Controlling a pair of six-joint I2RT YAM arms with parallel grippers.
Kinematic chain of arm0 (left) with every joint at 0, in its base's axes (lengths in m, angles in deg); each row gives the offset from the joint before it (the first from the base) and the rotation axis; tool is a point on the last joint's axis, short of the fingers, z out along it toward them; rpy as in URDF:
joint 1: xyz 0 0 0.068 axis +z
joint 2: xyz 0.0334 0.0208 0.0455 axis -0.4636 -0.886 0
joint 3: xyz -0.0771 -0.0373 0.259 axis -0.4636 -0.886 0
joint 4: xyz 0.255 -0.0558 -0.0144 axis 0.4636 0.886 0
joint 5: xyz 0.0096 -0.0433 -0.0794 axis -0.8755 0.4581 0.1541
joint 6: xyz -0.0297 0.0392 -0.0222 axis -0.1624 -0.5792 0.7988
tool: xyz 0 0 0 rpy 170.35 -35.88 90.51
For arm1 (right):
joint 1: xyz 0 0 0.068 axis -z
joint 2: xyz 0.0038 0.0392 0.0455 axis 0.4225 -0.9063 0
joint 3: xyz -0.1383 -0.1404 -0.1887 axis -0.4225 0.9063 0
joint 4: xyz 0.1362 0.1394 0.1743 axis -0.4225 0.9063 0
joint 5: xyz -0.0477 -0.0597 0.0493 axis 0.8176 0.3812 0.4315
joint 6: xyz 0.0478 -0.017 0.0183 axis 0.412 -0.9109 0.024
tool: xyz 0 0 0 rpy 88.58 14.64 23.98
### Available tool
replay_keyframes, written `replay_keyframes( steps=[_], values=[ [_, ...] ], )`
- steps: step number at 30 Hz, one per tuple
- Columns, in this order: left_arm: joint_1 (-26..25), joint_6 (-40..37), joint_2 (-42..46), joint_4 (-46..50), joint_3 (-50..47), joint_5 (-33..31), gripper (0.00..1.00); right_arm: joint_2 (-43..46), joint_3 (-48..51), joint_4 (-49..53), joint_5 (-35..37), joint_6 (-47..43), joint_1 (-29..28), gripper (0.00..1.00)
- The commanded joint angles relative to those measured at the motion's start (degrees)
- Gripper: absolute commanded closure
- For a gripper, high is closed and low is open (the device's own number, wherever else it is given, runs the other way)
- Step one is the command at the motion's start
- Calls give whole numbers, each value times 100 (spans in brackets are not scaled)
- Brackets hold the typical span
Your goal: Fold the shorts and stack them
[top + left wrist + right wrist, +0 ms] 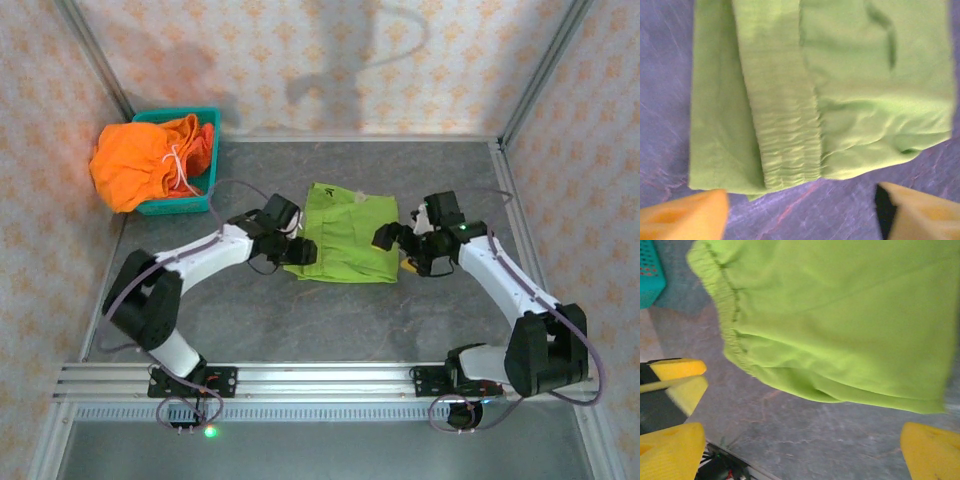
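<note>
**A:** Where are the lime green shorts (345,240)?

**B:** In the top view they lie folded flat on the grey table (300,330), a little above the centre of the frame, between the two arms.

**A:** And the left fingers (685,215)?

**B:** They stand wide apart with nothing between them. In the left wrist view the two yellow-orange tips sit in the lower corners, with bare table between them. The lower edge of the green cloth ends just above the tips, near them but not touching. The gathered waistband (790,145) runs down the middle of that frame, with a folded layer beside it.

**A:** The right fingers (932,452)?

**B:** Also spread wide and holding nothing. In the right wrist view the yellow pads are at the lower left and lower right. The shorts cover the upper part of the frame, and a strip of table separates them from the pads. From above, these fingers sit just beside the right edge of the shorts.

**A:** The orange shorts (135,160)?

**B:** They are heaped in the teal basket (195,205) at the upper left of the top view. They bulge over its left rim, and white drawstrings (178,165) lie across the pile. The basket is well apart from both arms.
</note>
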Motion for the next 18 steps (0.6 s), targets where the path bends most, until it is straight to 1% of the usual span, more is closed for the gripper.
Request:
replay_keyframes(
  steps=[1, 2, 3, 6, 9, 13, 18],
  values=[
    [109, 88, 672, -53, -156, -709, 9, -206, -356, -803, 204, 782, -541, 0],
    [185, 168, 883, -80, -247, -812, 3, -309, -435, -964, 277, 929, -703, 0],
    [278, 253, 1083, -137, -356, -893, 0, -460, -538, -1132, 353, 1066, -892, 0],
    [588, 459, 1687, -344, -749, -1053, 0, -1034, -960, -1409, 553, 1318, -1388, 0],
    [841, 658, 2176, -386, -1047, -1238, 0, -1725, -1495, -1617, 715, 1580, -1736, 0],
    [1039, 773, 2740, -341, -1356, -1562, 0, -2611, -2288, -1718, 840, 1830, -1990, 0],
    [1152, 830, 3199, -283, -1639, -1747, 0, -3768, -3186, -1785, 713, 2066, -2189, 0]
  ],
)
